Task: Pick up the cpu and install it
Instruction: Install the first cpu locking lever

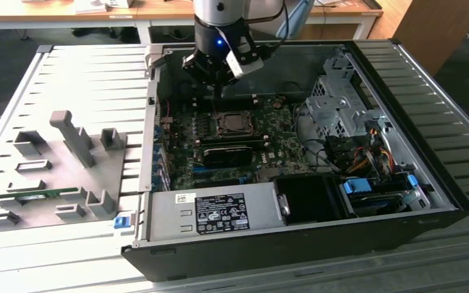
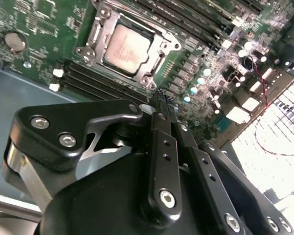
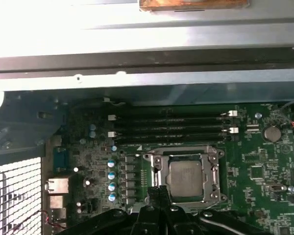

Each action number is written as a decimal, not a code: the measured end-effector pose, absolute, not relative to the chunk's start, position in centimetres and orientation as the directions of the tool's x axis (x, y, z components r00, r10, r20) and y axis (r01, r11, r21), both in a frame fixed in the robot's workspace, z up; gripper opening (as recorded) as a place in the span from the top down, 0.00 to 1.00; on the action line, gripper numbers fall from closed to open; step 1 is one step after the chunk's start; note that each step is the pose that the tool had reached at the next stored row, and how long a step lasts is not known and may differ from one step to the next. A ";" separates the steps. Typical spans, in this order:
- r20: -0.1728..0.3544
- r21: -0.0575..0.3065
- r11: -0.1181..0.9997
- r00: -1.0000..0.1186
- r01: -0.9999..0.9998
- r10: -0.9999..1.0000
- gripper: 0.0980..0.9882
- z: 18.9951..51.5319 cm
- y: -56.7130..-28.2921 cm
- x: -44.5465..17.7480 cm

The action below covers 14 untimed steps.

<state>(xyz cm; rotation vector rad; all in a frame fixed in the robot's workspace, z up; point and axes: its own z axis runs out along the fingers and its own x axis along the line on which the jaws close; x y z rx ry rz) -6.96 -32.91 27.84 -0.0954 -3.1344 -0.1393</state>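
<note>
Exterior view: the gripper [image 1: 217, 93] is hung over the far edge of the motherboard [image 1: 226, 152], inside the open PC case [image 1: 430, 177] laid on its side so the board faces up and is reachable from above. The socket [image 1: 232, 124] is seen just near-side of the fingertips, dark frame around a paler centre. The grey fixture tray [image 1: 63, 177] is set well apart on the exterior view's left, outside the case, with a green memory stick [image 1: 35, 196] lying in one slot. The power supply [image 1: 214, 213] is at the near wall, the drive cage [image 1: 336, 101] to the exterior view's right.

Second wrist view: the fingers [image 2: 162, 142] are brought together into one narrow stack, nothing pinched between them; tips hover above the board beside the socket corner. The cpu [image 2: 127, 49] is seated flat inside the socket frame [image 2: 159, 34], silver lid up, so the drop-in looks done. Whether the frame is latched cannot be told. A coin cell [image 2: 14, 41] is seen off to one side.

First wrist view: the same cpu [image 3: 185, 177] is centred in the frame [image 3: 152, 169], square to it, not tilted. Closed fingertips [image 3: 159, 196] sit just beside the frame's edge, judged clear of the chip. Memory slots [image 3: 171, 129] run parallel beyond the socket.
</note>
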 end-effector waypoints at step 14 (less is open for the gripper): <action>0.005 0.089 0.994 -0.998 0.061 0.060 0.99 27.0 -32.8 -7.3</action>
